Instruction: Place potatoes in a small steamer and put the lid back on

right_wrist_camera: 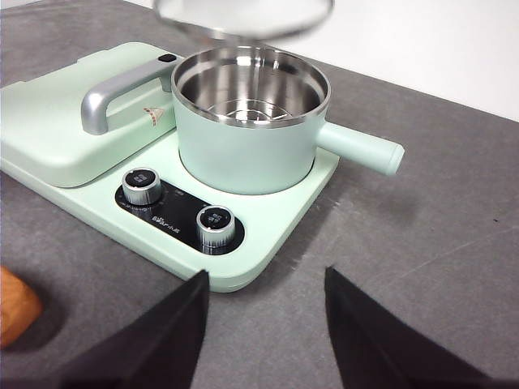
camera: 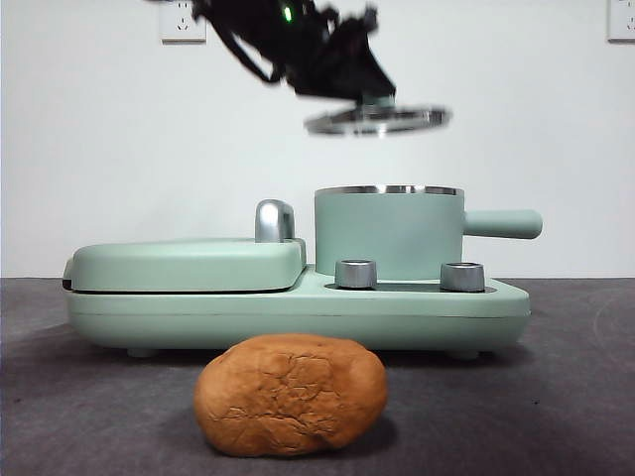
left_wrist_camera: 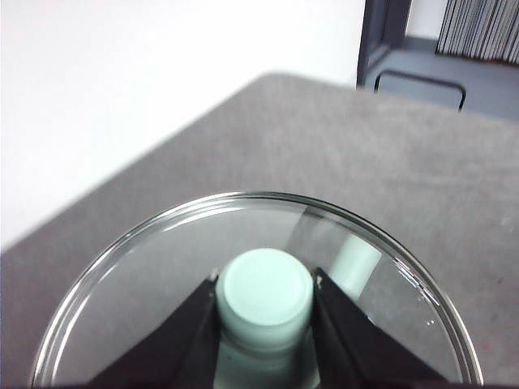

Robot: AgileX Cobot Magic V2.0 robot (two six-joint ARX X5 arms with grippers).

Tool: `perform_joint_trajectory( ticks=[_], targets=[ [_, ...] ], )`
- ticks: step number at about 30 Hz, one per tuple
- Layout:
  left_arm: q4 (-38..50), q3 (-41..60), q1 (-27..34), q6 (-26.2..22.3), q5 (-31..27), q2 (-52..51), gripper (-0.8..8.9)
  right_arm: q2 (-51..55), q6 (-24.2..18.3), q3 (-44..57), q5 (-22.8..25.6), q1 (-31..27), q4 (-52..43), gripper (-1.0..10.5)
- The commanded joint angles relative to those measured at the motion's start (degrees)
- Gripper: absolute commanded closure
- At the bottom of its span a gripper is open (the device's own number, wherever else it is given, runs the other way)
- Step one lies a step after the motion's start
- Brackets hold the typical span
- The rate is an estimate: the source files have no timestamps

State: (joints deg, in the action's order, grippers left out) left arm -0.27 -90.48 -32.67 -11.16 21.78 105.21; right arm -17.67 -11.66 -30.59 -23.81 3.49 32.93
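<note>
Lid (camera: pixel 377 120) off, hanging above small steamer (camera: pixel 389 234), knob pinched by left gripper (left_wrist_camera: pixel 264 293). Steamer open, empty, on cooker base (camera: pixel 298 309). Potato (camera: pixel 290 394) on table at 6 o'clock of cooker, not yet loaded. Right gripper (right_wrist_camera: pixel 263 316) spread, empty, near base front edge. Room above rim partly taken by lid; table around potato open.

A plain white wall (camera: pixel 119 149) stands behind the dark grey table (camera: pixel 556 397), with a white power socket (camera: pixel 183 20) high at left and another socket (camera: pixel 621 20) high at right.
</note>
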Motion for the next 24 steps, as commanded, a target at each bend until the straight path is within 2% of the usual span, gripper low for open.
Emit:
perform_joint_trajectory(
  ticks=[1,6,11,18,24],
  targets=[
    [-1.09,-1.95,-0.37,-0.02,0.15,-2.91,7.98,-0.22,0.76,-0.66,0.02,0.20,-0.31,7.2],
    [-9.81,-1.95,0.17,1.09,0.04,-9.29,7.98,-0.22,0.79,-0.66,-0.17,0.20,-0.28,7.2],
    [-16.76,-1.92,1.03,1.18,-3.39,-14.51,7.97,-0.22,0.79,-0.68,-0.42,0.22,-0.28,7.2],
    [-25.18,-1.88,3.63,0.70,-3.39,-18.78,7.97,-0.24,0.81,-0.81,-0.83,2.51,0.31,7.2],
    [-26.95,0.81,5.18,0.28,-3.37,-22.82,7.96,-2.58,0.70,-1.66,-0.85,6.16,0.87,7.2]
  ],
)
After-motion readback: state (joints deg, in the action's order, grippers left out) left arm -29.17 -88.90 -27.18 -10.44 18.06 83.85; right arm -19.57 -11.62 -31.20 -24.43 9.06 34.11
